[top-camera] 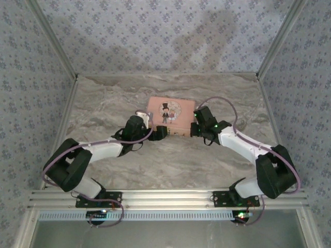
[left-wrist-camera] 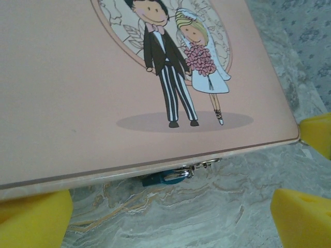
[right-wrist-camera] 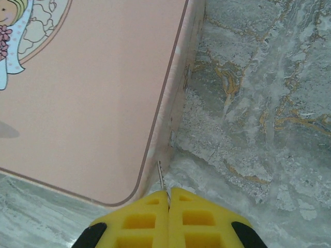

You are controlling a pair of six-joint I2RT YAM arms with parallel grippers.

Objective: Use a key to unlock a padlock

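The marbled table (top-camera: 170, 160) is seen from above and behind both arm bases, facing forward and down. The pink tin (top-camera: 170, 114) is viewed closely by each wrist camera: its near edge from the left, its near right corner from the right. The tin is shared by all three views.

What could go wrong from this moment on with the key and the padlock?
The right gripper pinches the thin key by its end only; it could slip or twist on contact.
The padlock sits half hidden under the pink tin edge, and the left gripper is open, so nothing steadies it.
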